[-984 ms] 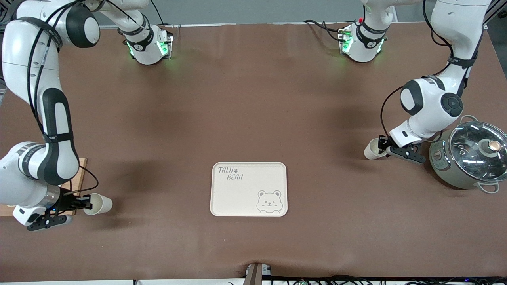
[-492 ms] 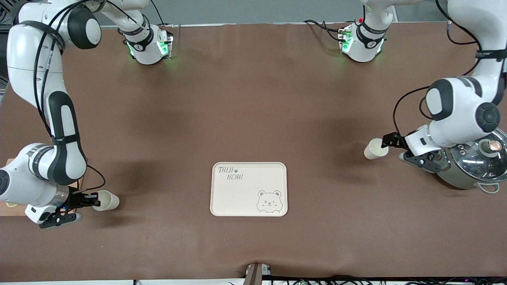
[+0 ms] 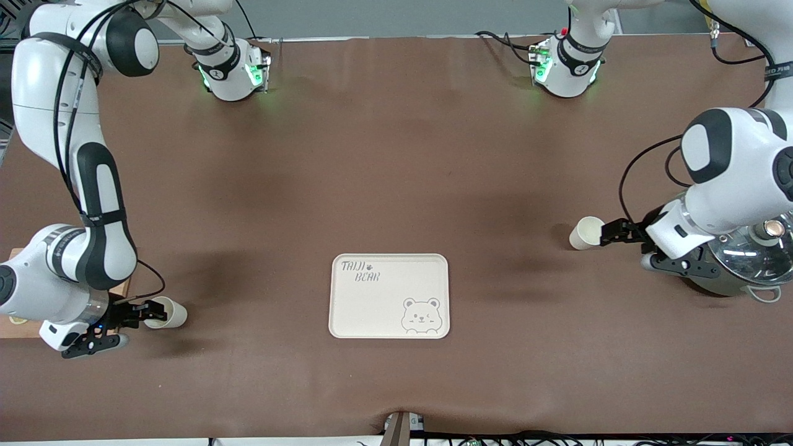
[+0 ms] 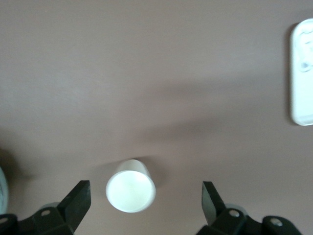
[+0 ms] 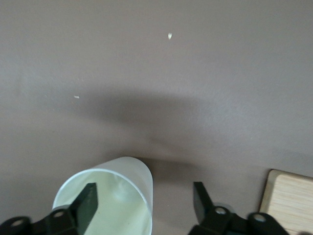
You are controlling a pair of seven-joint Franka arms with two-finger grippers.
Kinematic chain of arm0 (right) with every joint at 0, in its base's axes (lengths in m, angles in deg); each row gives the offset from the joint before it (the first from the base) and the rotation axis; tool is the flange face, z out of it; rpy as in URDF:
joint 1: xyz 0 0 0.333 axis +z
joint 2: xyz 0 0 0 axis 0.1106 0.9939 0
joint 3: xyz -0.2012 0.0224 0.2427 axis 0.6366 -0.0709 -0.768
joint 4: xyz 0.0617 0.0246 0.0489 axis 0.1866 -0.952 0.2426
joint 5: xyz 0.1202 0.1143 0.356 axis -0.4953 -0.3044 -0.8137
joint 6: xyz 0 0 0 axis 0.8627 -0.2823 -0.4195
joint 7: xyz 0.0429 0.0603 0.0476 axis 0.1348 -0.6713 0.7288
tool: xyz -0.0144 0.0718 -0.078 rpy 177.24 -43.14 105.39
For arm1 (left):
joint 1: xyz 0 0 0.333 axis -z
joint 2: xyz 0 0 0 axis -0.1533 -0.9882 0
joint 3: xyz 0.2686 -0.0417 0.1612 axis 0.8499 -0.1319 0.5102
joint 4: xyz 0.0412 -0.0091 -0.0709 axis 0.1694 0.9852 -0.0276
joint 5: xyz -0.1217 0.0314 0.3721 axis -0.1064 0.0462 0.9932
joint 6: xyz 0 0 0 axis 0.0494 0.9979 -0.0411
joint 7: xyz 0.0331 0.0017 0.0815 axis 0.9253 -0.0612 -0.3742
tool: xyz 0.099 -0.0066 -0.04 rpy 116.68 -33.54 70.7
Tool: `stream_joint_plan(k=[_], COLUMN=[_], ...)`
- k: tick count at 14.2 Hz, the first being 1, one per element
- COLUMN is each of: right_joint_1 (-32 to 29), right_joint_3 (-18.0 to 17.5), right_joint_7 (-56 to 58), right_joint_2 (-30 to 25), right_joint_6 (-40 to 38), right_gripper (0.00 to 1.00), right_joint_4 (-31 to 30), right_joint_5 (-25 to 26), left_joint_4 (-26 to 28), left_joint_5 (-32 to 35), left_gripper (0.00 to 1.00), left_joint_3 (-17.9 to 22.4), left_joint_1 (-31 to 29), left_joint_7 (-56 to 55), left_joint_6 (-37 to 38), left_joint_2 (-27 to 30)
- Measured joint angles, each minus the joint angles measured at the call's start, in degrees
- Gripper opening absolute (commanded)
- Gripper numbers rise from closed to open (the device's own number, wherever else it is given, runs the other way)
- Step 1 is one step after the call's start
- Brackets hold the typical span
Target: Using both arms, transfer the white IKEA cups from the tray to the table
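White IKEA cups [image 3: 585, 233] [image 3: 168, 313], smooth tapered, stand on matte brown counter [image 3: 396, 173]; left hand [image 3: 610, 234] and right hand [image 3: 137, 311] both spread wide, gripping nothing.

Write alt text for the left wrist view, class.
A white cup stands upright on the brown table, between the left gripper's open black fingers but untouched by them. The edge of a cream tray shows farther off.

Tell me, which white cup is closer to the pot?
The cup toward the left arm's end of the table, by the open left hand. The lidded pot stands beside it there; the other cup sits by the right hand at the right arm's end.
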Motion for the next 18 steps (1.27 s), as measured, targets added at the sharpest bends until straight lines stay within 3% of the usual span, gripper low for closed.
stream_joint_plan(k=[4, 7, 10, 18], right_joint_1=[-0.02, -0.01, -0.03, 0.9], right_joint_3=[0.11, 0.32, 1.14, 1.13], right_joint_7=[0.0, -1.11, -6.43, -20.03], right_joint_2=[-3.38, -7.55, -13.72, -26.26], right_joint_6=[-1.28, -6.6, -14.3, -29.92], right_gripper=[1.0, 1.0, 1.0, 1.0], right_joint_4=[0.29, 0.65, 0.85, 0.73], right_joint_5=[0.02, 0.03, 1.65, 4.47], left_joint_4=[-11.68, -17.67, -18.88, -18.65], left_joint_5=[4.04, 4.33, 6.75, 11.7], left_gripper=[1.0, 1.0, 1.0, 1.0], left_joint_3=[-0.17, -0.2, -0.25, -2.25], left_joint_1=[5.48, 6.15, 5.75, 5.13], left_joint_7=[-4.09, -4.62, -3.97, -2.51], left_joint_6=[12.27, 20.96, 26.96, 28.64], left_joint_2=[0.28, 2.46, 5.44, 6.55])
